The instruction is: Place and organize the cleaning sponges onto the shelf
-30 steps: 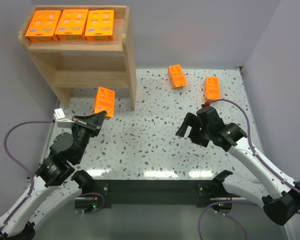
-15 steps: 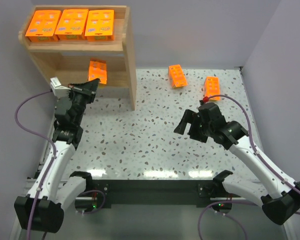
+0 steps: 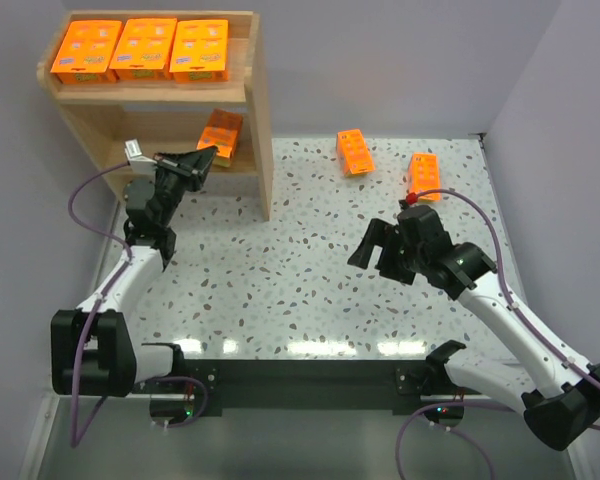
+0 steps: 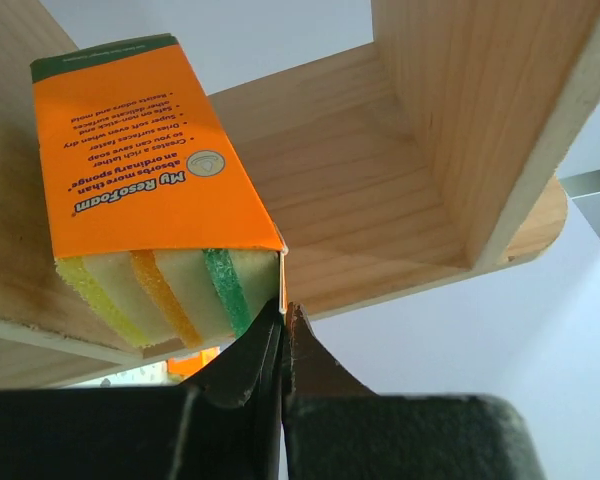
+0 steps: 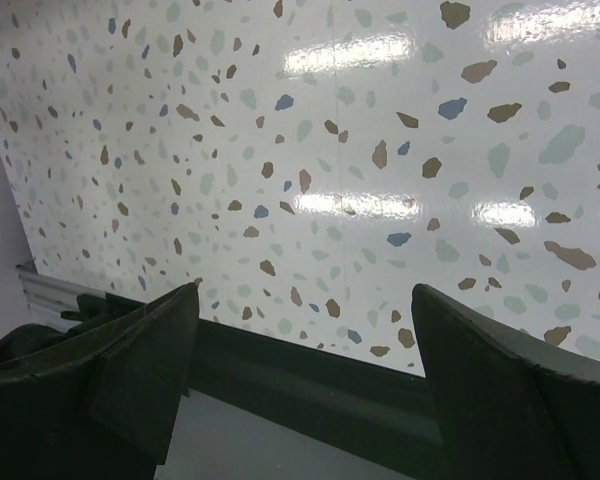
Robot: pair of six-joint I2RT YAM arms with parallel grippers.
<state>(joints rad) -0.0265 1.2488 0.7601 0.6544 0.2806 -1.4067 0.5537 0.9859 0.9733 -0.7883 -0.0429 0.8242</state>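
One orange sponge pack point(image 4: 150, 170) is pinched at a corner by the clenched left gripper point(image 4: 283, 312) and held tilted inside the lower tier of the wooden shelf point(image 3: 252, 90). Three more packs point(image 3: 143, 48) are laid side by side on the top tier. Two packs point(image 3: 355, 152) are seen lying on the speckled table point(image 3: 300, 280), above which the right gripper point(image 5: 305, 292) is held spread wide, empty.

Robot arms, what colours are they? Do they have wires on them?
The left arm and right arm are white tubes joined by chunky black joints. The left claw and right claw are black, with two fingers each. A thin purple cable loops off each arm, and a small red dot sits by the right wrist.
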